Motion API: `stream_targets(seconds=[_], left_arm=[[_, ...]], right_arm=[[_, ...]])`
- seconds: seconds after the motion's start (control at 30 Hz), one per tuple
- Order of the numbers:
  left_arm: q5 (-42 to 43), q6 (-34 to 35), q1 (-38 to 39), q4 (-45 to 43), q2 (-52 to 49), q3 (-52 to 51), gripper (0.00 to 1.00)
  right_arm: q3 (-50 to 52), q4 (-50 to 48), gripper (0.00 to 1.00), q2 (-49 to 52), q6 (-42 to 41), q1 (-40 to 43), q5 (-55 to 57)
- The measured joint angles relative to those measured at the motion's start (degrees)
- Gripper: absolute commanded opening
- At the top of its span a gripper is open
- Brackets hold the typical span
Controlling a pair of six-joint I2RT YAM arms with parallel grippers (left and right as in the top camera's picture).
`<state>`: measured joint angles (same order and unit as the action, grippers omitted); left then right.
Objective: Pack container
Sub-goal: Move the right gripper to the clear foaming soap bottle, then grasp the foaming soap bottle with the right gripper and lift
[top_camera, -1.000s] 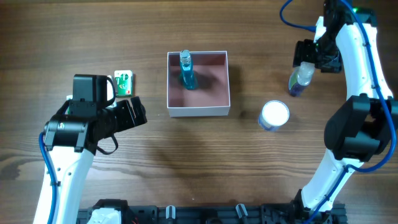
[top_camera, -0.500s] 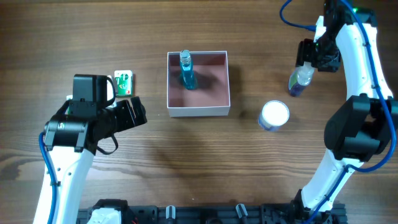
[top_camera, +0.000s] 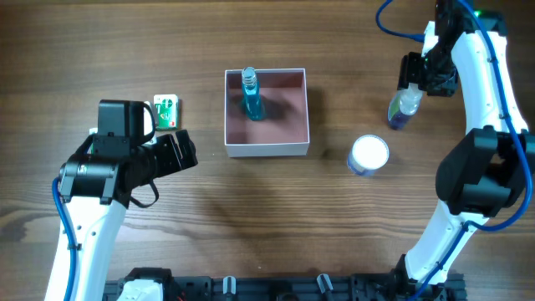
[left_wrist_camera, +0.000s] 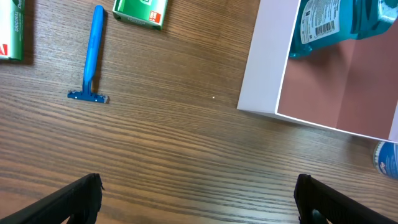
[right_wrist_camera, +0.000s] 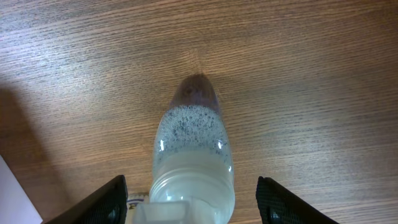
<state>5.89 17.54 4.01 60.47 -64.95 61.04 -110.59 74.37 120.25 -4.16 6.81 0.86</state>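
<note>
Partway through packing, the square, shallow white container with a dusty-pink inside (top_camera: pixel 294 125) sits mid-way along the wooden bench (top_camera: pixel 251 217). It holds just one item, a blue plastic bottle (top_camera: pixel 251 96) left of the middle. Everything else is outside it: a clear bottle with a purple base (top_camera: pixel 402 111), a white-lidded round jar (top_camera: pixel 369 155), two green packets (top_camera: pixel 167 112) and a blue razor (left_wrist_camera: pixel 93 53). The right claw (top_camera: pixel 415 82) straddles the clear bottle's top; whether it grips cannot be told. The left claw (top_camera: pixel 185 152) hangs spread wide and empty near the packets.
</note>
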Motion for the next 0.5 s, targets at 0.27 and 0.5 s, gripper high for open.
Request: stream_targets(seconds=[0.27, 0.5], left_arm=[[0.0, 0.0, 0.0, 0.0, 0.0, 0.0, 1.00], [0.0, 0.0, 0.0, 0.0, 0.0, 0.0, 1.00]], right_arm=[[0.0, 0.0, 0.67, 2.4, 0.0, 0.0, 0.0], [0.0, 0.0, 0.58, 2.4, 0.4, 0.0, 0.0]])
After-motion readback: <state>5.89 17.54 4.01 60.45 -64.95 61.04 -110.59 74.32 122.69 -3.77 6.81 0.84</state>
